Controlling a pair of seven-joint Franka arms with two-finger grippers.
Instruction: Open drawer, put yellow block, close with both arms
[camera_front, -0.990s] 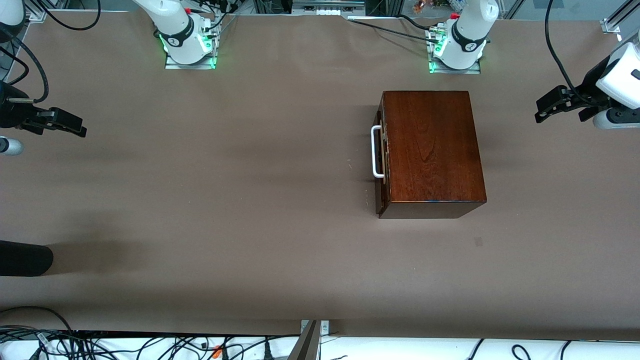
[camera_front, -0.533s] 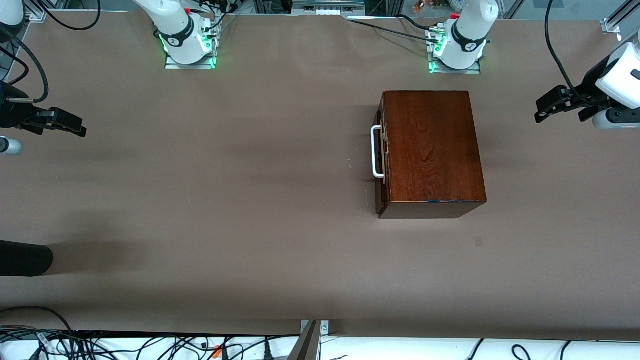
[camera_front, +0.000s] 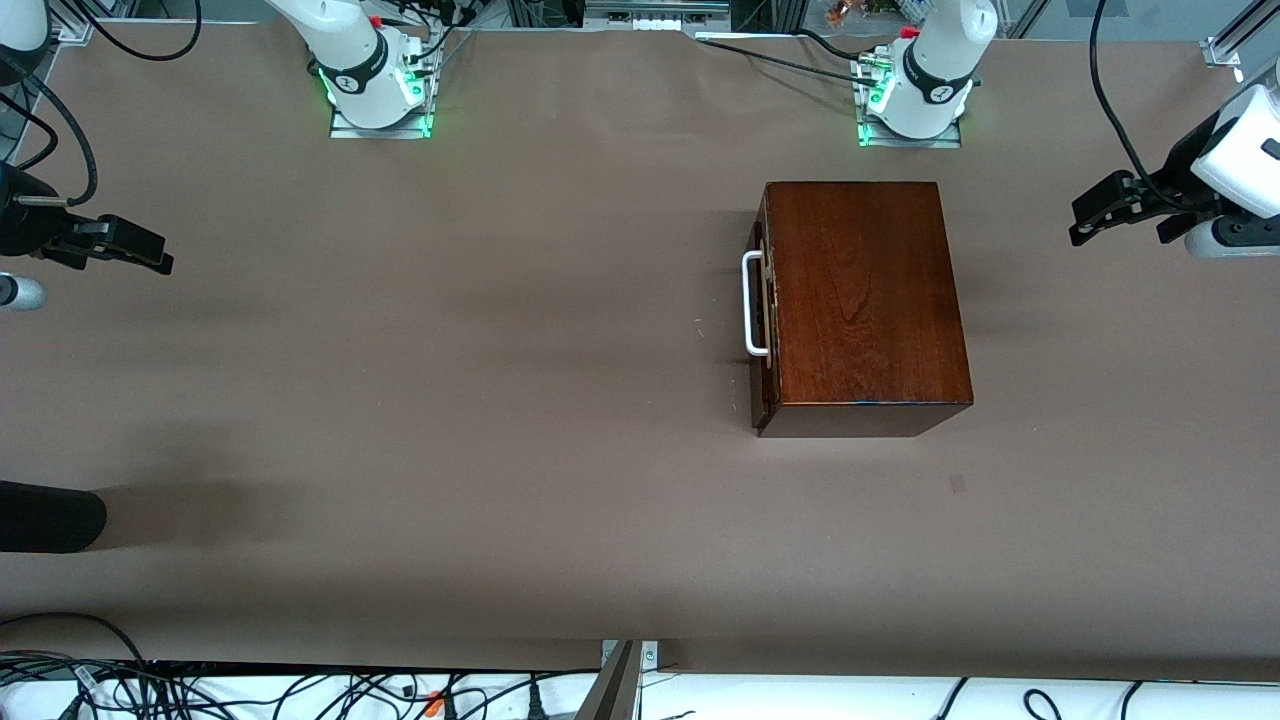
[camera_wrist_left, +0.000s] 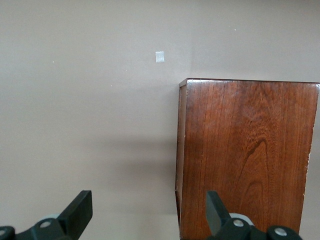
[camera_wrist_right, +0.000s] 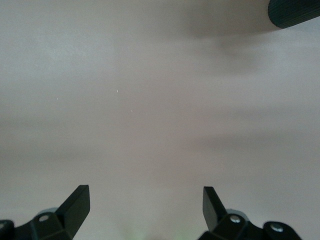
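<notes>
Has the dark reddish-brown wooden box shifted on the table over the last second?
No. The dark reddish-brown wooden box sits in the same spot relative to the left arm's green-lit base.

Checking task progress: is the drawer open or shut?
Shut: the drawer front sits nearly flush with the wooden box, and no pale lining shows.

From up by the wrist, the right end effector (camera_wrist_right: 145, 202) hangs over bare brown worktop (camera_wrist_right: 150, 100), its two black fingers (camera_wrist_right: 77, 202) spread wide apart with nothing between them. The paper-like surface under it shows a few tiny pale specks and soft bands of shadow. At one corner of the view a dark rounded object (camera_wrist_right: 295, 12) pokes in, throwing a blurred shadow across the worktop beside it.
</notes>
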